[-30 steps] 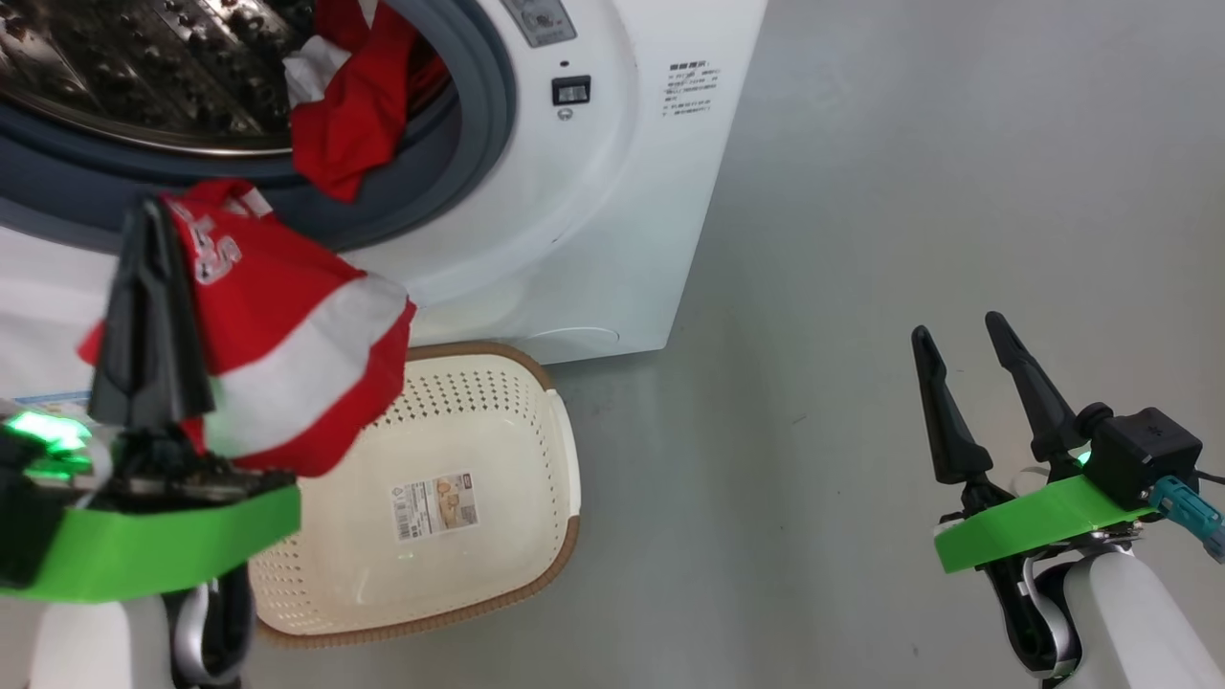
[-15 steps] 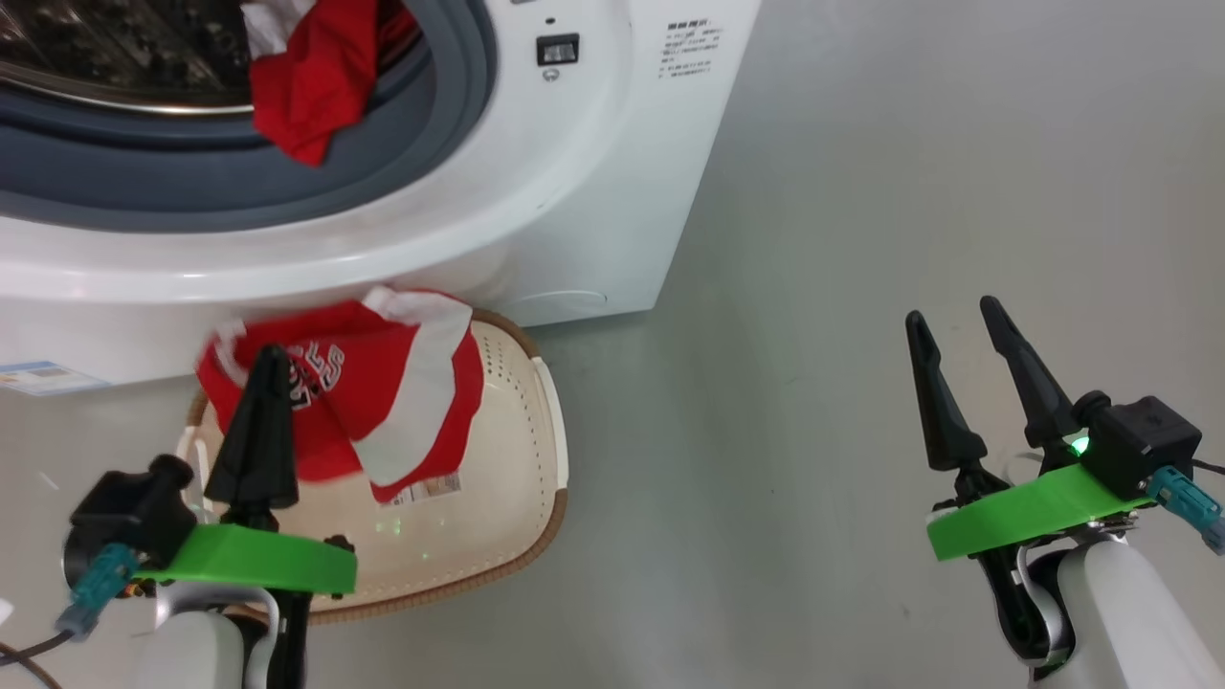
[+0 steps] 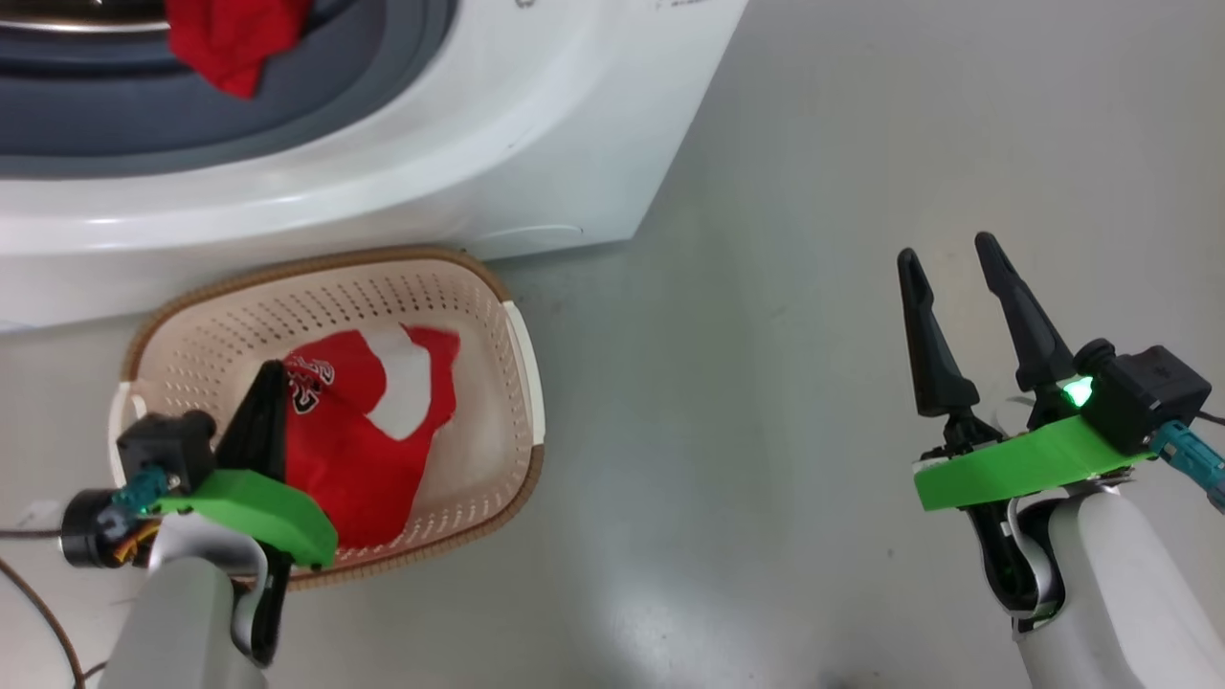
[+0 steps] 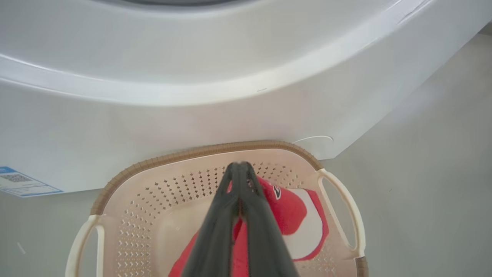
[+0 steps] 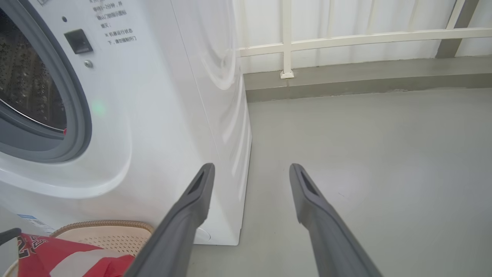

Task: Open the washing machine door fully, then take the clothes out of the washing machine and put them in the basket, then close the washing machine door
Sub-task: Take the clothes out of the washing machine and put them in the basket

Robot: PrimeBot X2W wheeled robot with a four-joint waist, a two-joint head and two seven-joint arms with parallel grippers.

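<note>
Head view: left gripper (image 3: 269, 375) was down inside the basket (image 3: 520, 337), fingers pressed together. In the left wrist view a sliver of red showed in the slit between them, so I judged it clamped on the jersey (image 3: 368, 450) and not yet released

Change over the last second: the jersey went from being held up in front of the drum mouth, to hanging over the basket, to lying on the basket floor with its white stripe uppermost. The camera also tipped downward in that time, so the apparent slide of the washing machine (image 3: 536, 144) was not a real move

Basket stood on the floor (image 3: 813, 287) just in front of the machine, rim near the white front panel

Right gripper (image 3: 946, 247) hung well apart over bare floor, fingers spread wide, holding nothing, posture unchanged

Meaning for the task: first garment effectively delivered; it only needed letting go. A second red garment (image 3: 230, 38) hung over the grey gasket (image 3: 316, 105), so unloading was not finished and door closing was not yet due
</note>
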